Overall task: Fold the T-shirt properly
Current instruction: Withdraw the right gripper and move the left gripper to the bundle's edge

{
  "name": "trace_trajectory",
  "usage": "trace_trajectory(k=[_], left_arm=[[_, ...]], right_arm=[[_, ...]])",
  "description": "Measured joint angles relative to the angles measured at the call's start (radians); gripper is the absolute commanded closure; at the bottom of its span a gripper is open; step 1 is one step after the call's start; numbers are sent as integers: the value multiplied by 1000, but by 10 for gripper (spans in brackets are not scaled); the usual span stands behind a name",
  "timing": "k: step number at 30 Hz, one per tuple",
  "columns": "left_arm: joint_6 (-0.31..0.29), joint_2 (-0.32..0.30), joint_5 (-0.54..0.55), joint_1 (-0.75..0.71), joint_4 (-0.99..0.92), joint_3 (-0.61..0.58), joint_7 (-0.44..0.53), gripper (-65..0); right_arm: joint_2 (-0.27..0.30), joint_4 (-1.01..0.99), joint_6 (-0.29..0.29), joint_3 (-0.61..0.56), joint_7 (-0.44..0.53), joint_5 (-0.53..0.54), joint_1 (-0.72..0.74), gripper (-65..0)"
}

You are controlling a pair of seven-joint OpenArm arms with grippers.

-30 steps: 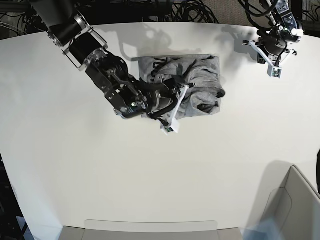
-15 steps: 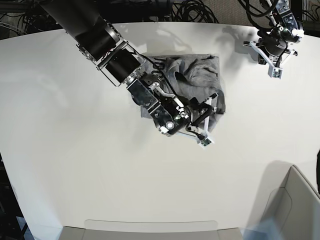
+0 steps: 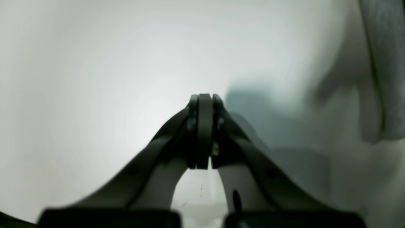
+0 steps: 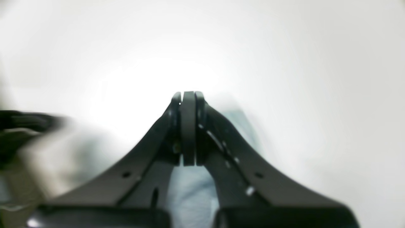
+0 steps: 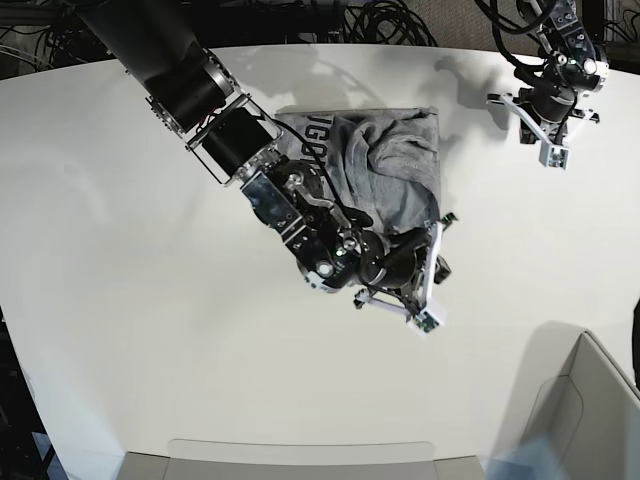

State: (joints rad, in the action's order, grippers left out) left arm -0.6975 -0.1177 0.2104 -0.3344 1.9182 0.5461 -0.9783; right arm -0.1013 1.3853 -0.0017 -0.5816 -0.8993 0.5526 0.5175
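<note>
The T-shirt [image 5: 385, 170] lies rumpled on the white worktop [image 5: 120, 300], a little toward twelve o'clock from the middle in the base view; its heather-grey cloth is bunched into folds on the three o'clock side, and black block lettering shows along its nine o'clock edge beside the dark arm; the garment is not flat, and its five o'clock corner runs under the arm's wrist.

The right gripper [image 5: 430, 280] hangs over the worktop at the five o'clock corner of the T-shirt, its arm reaching in from eleven o'clock across the cloth; in the right wrist view [image 4: 188, 126] the jaws are pressed together with nothing between them, bare white worktop beyond, and a blurred pale-blue patch below.

The left gripper [image 5: 548, 130] sits well apart from the T-shirt, toward two o'clock near the worktop's far edge; in the left wrist view [image 3: 204, 133] its jaws are likewise closed tight on nothing, and a strip of grey cloth [image 3: 384, 63] shows at the three o'clock edge of that view.

A light-coloured bin [image 5: 585, 420] stands at the five o'clock corner of the base view.
</note>
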Motion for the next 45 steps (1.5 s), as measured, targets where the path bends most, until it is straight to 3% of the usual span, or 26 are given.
trace_trajectory(k=[2, 6, 11, 15, 19, 25, 29, 36, 41, 45], left_arm=[[2, 36, 1, 4, 84, 2, 5, 0], [-3, 90, 9, 58, 109, -10, 10, 0], [1, 155, 11, 113, 115, -8, 10, 0], [3, 173, 4, 110, 111, -135, -10, 0], [-9, 176, 83, 97, 114, -290, 8, 0], [4, 165, 70, 85, 113, -460, -5, 0], [-8, 66, 96, 52, 110, -568, 7, 0], [1, -80, 71, -21, 77, -569, -6, 0], [1, -132, 76, -74, 39, -559, 77, 0], [-3, -135, 79, -145, -15, -436, 143, 0]], right_arm=[[44, 107, -60, 74, -97, 4, -9, 0], [167, 268, -120, 235, -292, -51, -96, 0], [253, 449, -126, 378, -334, 19, -247, 0], [366, 485, -137, 501, -362, -48, -407, 0], [349, 509, -126, 520, -350, 6, -467, 0], [369, 506, -129, 550, -354, -18, -504, 0], [378, 506, -126, 544, -351, -10, -512, 0], [381, 506, -126, 545, -350, -6, -513, 0], [377, 506, -126, 542, -350, -6, -515, 0], [378, 506, -126, 541, -350, -6, -515, 0]])
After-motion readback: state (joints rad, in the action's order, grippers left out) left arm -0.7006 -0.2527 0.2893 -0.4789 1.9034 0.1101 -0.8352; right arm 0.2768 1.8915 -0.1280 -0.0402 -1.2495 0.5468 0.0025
